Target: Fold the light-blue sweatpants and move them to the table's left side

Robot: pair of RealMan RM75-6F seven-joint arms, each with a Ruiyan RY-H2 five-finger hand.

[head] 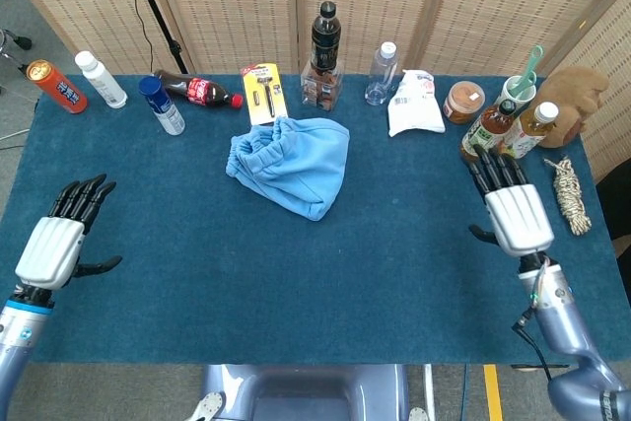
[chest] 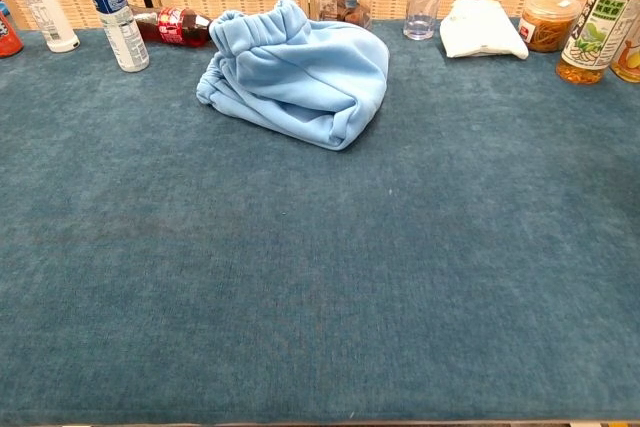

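The light-blue sweatpants lie folded in a bundle on the blue table, a little behind its middle; the chest view shows them with the elastic waistband toward the back. My left hand hovers over the table's front left, open, fingers spread, holding nothing. My right hand is over the table's right side, open and flat, well away from the sweatpants. Neither hand appears in the chest view.
Along the back edge stand bottles, a lying cola bottle, a razor pack, a white pouch, a jar and tea bottles. A rope coil and plush toy sit at the far right.
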